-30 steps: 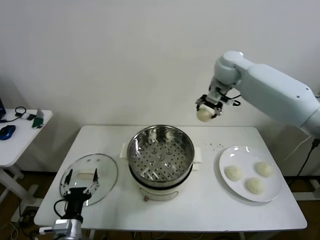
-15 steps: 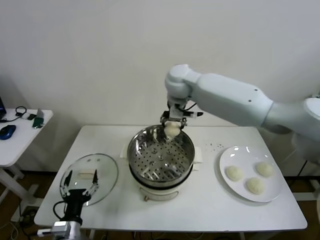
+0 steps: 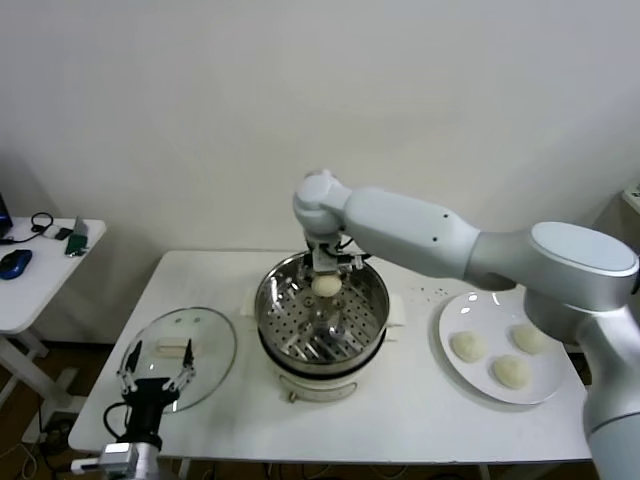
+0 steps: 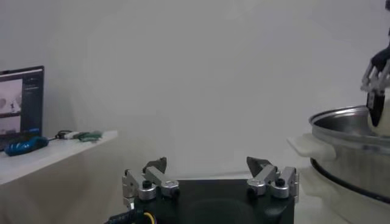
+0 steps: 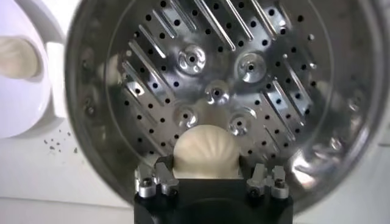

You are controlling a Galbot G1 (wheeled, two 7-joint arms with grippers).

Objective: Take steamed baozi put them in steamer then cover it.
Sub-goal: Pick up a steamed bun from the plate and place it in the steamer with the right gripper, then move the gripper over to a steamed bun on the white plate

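Note:
The steamer (image 3: 322, 318) stands in the middle of the table, its perforated tray (image 5: 219, 91) bare. Over the back of the tray hangs my right gripper (image 3: 326, 283) (image 5: 207, 165), shut on one steamed baozi (image 3: 326, 285) (image 5: 206, 153) with a finger on each side of it. Three more baozi (image 3: 467, 346) (image 3: 528, 338) (image 3: 510, 372) lie on the white plate (image 3: 480, 305) at the right. The glass cover (image 3: 205, 335) lies flat at the table's left front. My left gripper (image 3: 157, 375) (image 4: 208, 165) waits open near the cover's front edge, holding nothing.
A small white side table (image 3: 40, 265) with a blue mouse (image 3: 13, 263) and cables stands at the far left. Dark crumbs (image 3: 430, 292) dot the tabletop between steamer and plate. The steamer's white side handle (image 4: 304, 145) shows in the left wrist view.
My right arm has swung left from above the plate side to over the steamer and come down, carrying the baozi into the pot. The left arm has stayed put.

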